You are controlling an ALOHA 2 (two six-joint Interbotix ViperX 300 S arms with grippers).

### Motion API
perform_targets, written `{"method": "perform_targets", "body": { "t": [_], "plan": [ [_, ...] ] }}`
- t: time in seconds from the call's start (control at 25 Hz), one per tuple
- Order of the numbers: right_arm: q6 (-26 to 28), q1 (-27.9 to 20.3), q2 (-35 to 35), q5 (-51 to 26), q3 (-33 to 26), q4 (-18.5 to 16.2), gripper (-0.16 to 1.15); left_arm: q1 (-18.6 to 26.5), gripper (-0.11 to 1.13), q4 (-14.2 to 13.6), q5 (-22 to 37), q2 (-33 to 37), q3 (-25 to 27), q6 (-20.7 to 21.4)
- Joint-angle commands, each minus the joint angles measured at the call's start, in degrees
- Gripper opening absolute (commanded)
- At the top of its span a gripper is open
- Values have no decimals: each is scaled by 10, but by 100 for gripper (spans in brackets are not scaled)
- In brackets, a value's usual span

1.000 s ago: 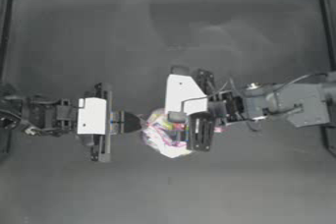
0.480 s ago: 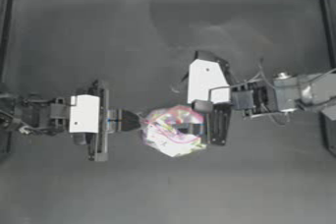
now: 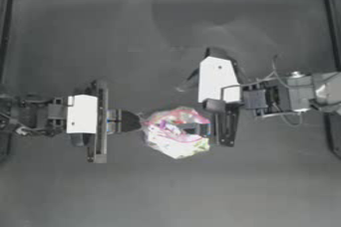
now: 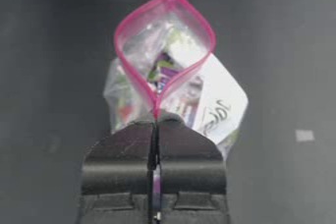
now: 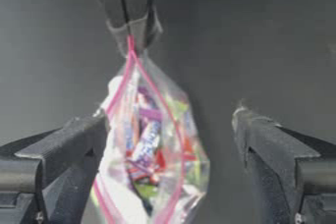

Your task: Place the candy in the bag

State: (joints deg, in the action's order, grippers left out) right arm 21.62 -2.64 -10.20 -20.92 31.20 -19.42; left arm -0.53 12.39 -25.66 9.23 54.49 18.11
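The bag (image 3: pixel 174 132) is a clear crinkly zip bag with colourful sweets inside, lying mid-table. My left gripper (image 3: pixel 135 121) is shut on the left end of its pink seal strip (image 4: pixel 164 36), which gapes into an open loop. The right wrist view shows the same pinch, with the left gripper (image 5: pixel 131 34) at the bag's (image 5: pixel 154 144) far end. My right gripper (image 3: pixel 212 131) is open at the bag's right end; the bag stands between its fingers (image 5: pixel 72 144), close to one of them. Nothing is held in it. I cannot pick out the candy as a single loose sweet in any view.
The dark table (image 3: pixel 166 37) is bordered by a raised rim along the back and sides. A small pale mark (image 4: pixel 304 134) lies on the table surface beside the bag.
The right gripper has drawn back to the right from over the bag's middle to its right end. The left gripper has kept its hold but moved a little to the left.
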Motion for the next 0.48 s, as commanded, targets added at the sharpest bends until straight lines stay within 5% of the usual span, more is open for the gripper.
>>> {"method": "perform_targets", "body": {
  "t": [0.04,0.48],
  "plan": [
    [1,-1,-20,10,1,-2,101,1,12,-2,-4,34,-2,1],
    [2,1,-23,18,6,-2,101,1,12,-1,-4,46,3,0]
  ]
}}
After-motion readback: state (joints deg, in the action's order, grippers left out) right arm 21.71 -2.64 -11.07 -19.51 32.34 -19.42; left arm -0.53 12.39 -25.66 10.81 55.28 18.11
